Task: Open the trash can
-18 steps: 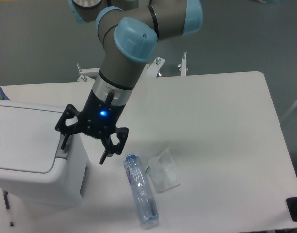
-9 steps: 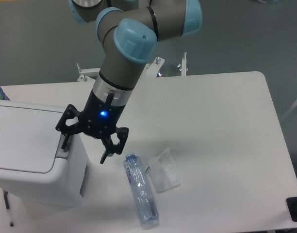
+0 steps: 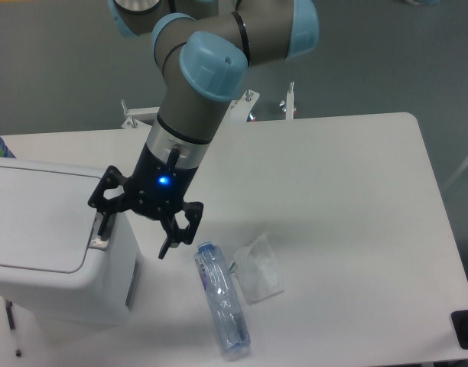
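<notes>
Hand (image 3: 133,237) spread wide, holding nothing, 1 fingertip (image 3: 102,229) at trash can (image 3: 54,245) push tab (image 3: 99,243), lid shut

pincer (image 3: 134,240) has stayed put, one finger still at the trash can (image 3: 58,245) push tab

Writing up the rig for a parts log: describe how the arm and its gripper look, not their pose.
The arm is built of grey tubular links with light blue rounded joint caps. Its wrist narrows to a silver ring, then a black collar with a small lit blue light. The gripper is black, with two open-framed linkage fingers. No cables or legible markings show.
</notes>
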Available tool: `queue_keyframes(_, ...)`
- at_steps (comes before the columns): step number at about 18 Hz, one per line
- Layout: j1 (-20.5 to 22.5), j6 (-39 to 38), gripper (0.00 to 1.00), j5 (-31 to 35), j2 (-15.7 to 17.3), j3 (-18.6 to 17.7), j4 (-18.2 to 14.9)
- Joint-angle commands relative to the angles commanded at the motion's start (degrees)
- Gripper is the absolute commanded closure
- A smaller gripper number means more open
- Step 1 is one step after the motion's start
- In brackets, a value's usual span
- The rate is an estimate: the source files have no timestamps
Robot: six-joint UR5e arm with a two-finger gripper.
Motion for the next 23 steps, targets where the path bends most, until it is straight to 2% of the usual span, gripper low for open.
queue_keyframes(8, 0.35, -0.09, 0.0, -0.09, 0.26, 0.61, -0.17)
queue_keyframes(11, 3.68, 0.17, 0.0, -0.09, 0.61, 1.58, 0.0)
queue_keyframes(16, 10.62, 1.4, 0.0, 0.0, -0.61, 1.14, 7.46)
queue_keyframes(18, 13.35, 5.43, 0.0, 0.0, -1.58, 1.67, 8.53)
queue_keyframes(20, 13.88, 10.0, 0.0, 0.26, -2.55, 1.5, 8.53)
queue_keyframes(21, 13.97, 12.37, 0.0, 2.26, -2.81, 1.41, 8.44)
queue_keyframes(23, 14.41, 16.15, 0.0, 10.76, -3.6, 1.93, 8.0)
